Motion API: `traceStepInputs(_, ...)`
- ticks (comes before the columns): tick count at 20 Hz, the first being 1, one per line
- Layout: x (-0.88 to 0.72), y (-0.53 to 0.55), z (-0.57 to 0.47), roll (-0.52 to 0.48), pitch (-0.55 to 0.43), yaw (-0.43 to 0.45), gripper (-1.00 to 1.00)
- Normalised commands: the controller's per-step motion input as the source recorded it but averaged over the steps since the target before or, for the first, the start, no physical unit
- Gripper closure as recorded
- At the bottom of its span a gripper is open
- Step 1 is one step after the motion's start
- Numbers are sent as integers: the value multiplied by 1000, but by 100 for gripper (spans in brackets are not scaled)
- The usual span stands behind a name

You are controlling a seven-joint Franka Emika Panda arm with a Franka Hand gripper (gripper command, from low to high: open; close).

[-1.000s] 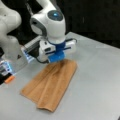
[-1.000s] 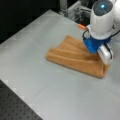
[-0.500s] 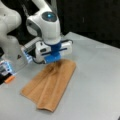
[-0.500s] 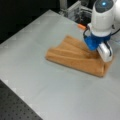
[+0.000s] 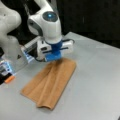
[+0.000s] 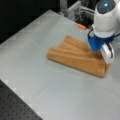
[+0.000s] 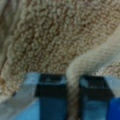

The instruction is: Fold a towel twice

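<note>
Glossy white rounded arm point(image 5: 47, 23) with glowing blue dot, white-and-blue hand point(image 5: 53, 53), dark pads point(image 7: 53, 86).

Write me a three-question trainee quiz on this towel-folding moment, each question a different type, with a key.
1. True or false: the gripper is pinching an edge of the towel.
2. In a front view, the gripper sits at which end of the towel? A) view's left B) view's right C) middle
3. Fill in: the towel lies on the grey ____.

Key:
1. True; the wrist view shows cloth between the fingers.
2. B
3. table
</note>
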Motion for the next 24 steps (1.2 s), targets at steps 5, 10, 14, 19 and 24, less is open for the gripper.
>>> traceStepInputs(5, -375, 192, -113, 62, -121, -212, 100)
traceStepInputs(10, -460, 62, -113, 117, -123, -158, 100)
traceStepInputs(14, -602, -21, -101, 134, -133, -101, 100)
traceStepInputs(19, -638, -49, -107, 131, -170, -53, 100)
traceStepInputs(24, -558, -9, -113, 144, -181, -25, -100)
